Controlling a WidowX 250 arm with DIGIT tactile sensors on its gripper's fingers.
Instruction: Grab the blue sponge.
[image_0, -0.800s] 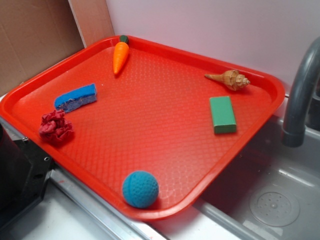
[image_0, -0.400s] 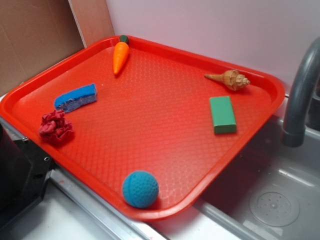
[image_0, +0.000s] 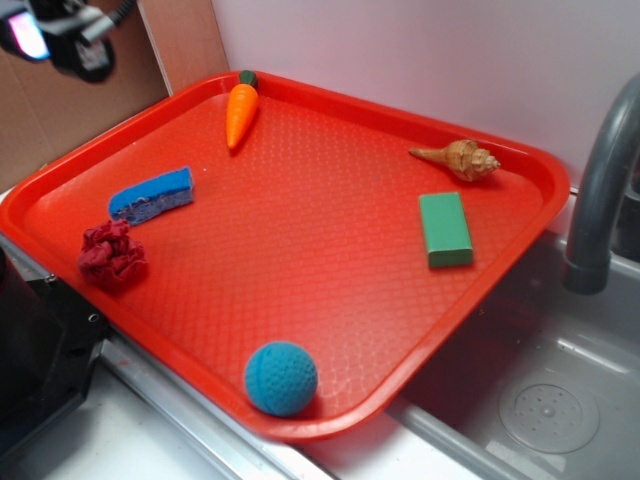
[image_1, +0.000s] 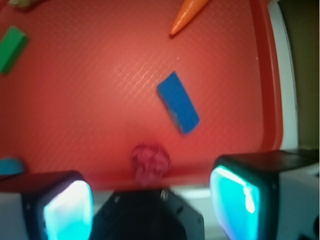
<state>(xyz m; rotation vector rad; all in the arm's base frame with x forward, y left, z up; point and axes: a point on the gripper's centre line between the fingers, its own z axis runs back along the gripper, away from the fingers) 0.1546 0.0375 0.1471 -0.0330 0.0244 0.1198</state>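
Observation:
The blue sponge lies on the left part of the red tray, its wavy blue top over a paler purplish layer. From the wrist view the blue sponge is a slanted blue slab on the tray. My gripper enters the exterior view at the top left corner, high above and behind the sponge. In the wrist view the gripper is open, its two teal-lit fingers wide apart with nothing between them.
On the tray also lie an orange carrot, a crumpled red cloth, a teal dimpled ball, a green block and a tan shell. A grey tap and sink stand to the right.
The gripper has come into the exterior view at the top left corner; it was out of view before. Nothing on the tray has moved.

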